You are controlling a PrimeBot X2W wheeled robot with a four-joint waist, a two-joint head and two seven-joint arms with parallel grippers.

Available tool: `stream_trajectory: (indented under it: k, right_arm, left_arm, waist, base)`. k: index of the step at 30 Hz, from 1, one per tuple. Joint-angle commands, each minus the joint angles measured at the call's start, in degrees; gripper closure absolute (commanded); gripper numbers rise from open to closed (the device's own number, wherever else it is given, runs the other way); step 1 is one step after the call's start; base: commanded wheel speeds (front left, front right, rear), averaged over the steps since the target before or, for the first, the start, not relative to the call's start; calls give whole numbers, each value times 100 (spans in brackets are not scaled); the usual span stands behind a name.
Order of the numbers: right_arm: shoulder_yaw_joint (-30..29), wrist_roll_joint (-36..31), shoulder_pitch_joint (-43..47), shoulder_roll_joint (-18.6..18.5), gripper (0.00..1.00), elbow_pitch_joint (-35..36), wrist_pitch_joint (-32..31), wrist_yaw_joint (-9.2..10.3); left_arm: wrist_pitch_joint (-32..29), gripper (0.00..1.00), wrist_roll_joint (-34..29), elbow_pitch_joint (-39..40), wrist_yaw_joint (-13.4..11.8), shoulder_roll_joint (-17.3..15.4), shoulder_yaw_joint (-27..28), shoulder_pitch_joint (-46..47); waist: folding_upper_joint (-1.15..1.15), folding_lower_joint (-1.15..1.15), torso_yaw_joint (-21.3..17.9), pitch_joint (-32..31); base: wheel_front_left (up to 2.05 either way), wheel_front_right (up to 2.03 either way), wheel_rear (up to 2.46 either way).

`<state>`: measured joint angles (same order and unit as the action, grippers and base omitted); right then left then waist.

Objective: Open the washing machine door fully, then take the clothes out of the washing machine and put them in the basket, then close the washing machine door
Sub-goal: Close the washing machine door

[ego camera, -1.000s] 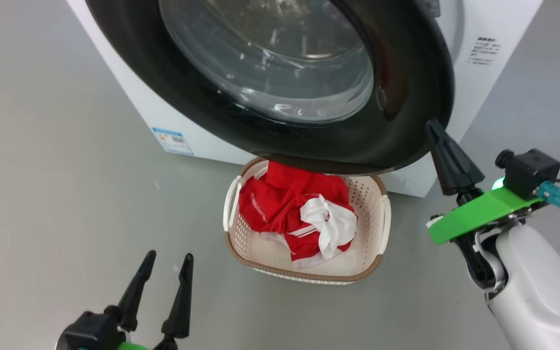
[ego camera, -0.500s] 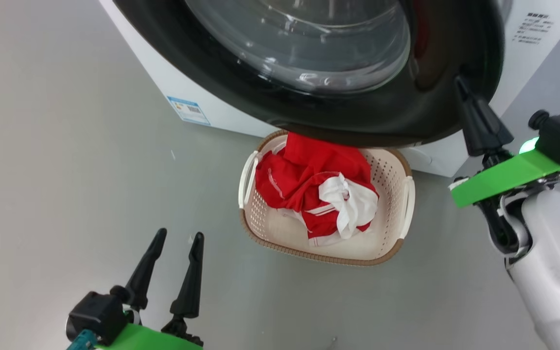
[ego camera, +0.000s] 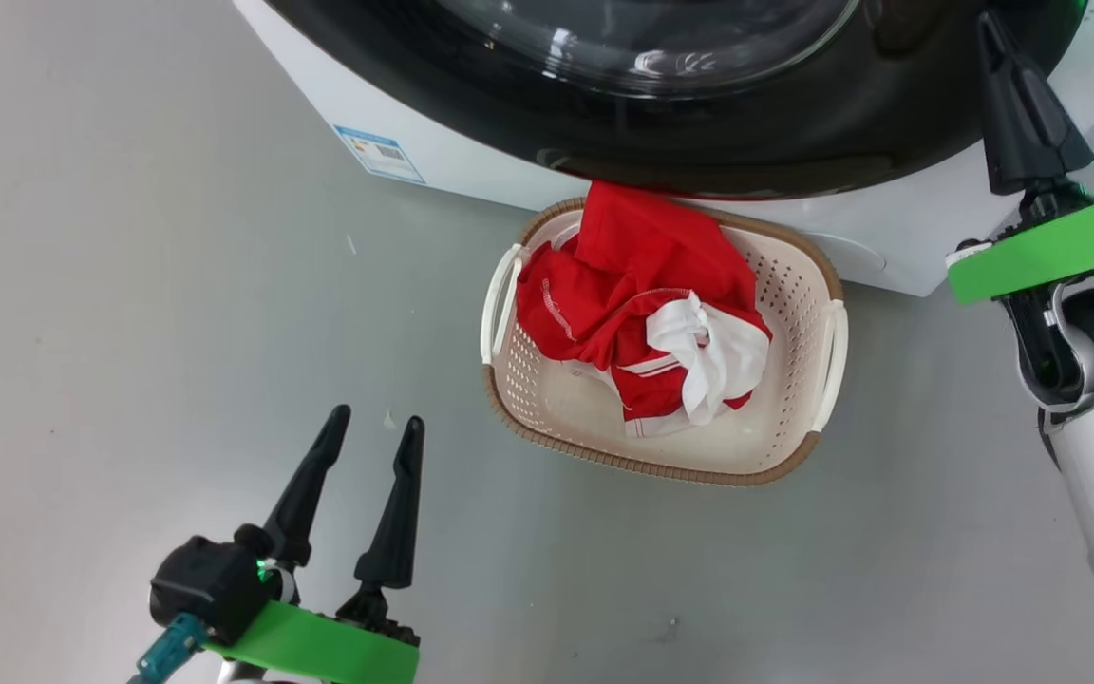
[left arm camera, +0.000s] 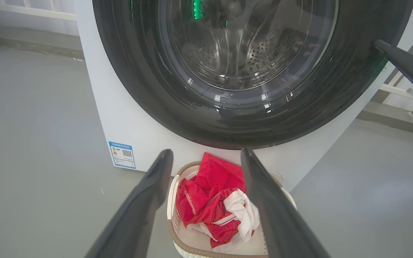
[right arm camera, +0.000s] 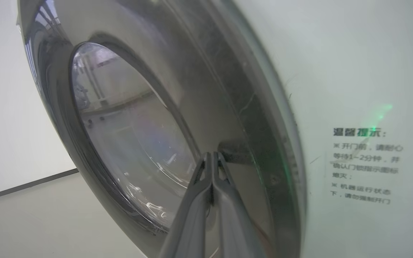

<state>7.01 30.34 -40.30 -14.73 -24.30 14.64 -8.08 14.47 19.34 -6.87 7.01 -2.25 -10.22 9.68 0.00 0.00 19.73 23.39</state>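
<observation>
The right gripper (ego camera: 990, 28), fingers pressed together, meets the washing machine door (ego camera: 775, 142) at its 3 o'clock rim. As the nearer arm, it should push straight toward the washing machine (ego camera: 917, 218). The left gripper (ego camera: 378, 418), spread, hangs at 8 o'clock from the basket (ego camera: 784, 294) holding the clothes (ego camera: 642, 275).

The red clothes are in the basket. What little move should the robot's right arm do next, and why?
Probably press the washing machine door the last bit toward the washing machine until it latches. The clothes lie in the basket, the door looks almost flush with the white front, and the shut right gripper has its tips against the door's black rim.
</observation>
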Motion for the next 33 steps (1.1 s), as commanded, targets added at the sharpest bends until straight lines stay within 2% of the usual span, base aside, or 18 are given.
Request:
stream_trajectory:
  k: [1, 6, 14, 16, 17, 19, 21, 33]
  right_arm:
    - [-108, -53, -240, -61, 100, 108, 36, 59]
    - [-205, -104, -371, -42, 100, 119, 36, 59]
    - [144, -103, -46, 33, 99, 97, 36, 59]
    - [217, -92, 73, 57, 84, 99, 36, 59]
    - [244, -90, 137, 67, 72, 112, 36, 59]
    - [282, -89, 276, 86, 40, 138, 36, 59]
    - [323, -103, 429, 100, 0, 165, 36, 59]
    - [131, -304, 1571, 280, 0, 393, 36, 59]
  left_arm:
    - [52, 0, 48, 145, -24, -63, 156, 112]
    - [52, 0, 59, 129, -28, -63, 129, 193]
    - [52, 0, -21, 37, -22, -63, 213, 179]
    - [52, 0, -42, 14, -18, -63, 254, 159]
    - [52, 0, -51, 2, -16, -63, 274, 149]
    - [52, 0, -82, -24, -10, -63, 314, 130]
    - [52, 0, -127, -49, -3, -63, 355, 116]
    - [52, 0, -425, -205, 36, -63, 675, -49]
  waist:
    - [0, 0, 23, 48]
    - [0, 0, 35, 107]
    - [0, 0, -76, -54]
    - [0, 0, -129, -121]
    - [0, 0, -151, -155]
    - [0, 0, -201, -220]
    - [0, 0, -250, -289]
    - [0, 0, -651, -728]
  base:
    - [0, 0, 0]
    - [0, 0, 0]
    - [0, 0, 0]
    - [0, 0, 0]
    - [0, 0, 0]
    - [0, 0, 0]
    - [0, 0, 0]
    - [0, 0, 0]
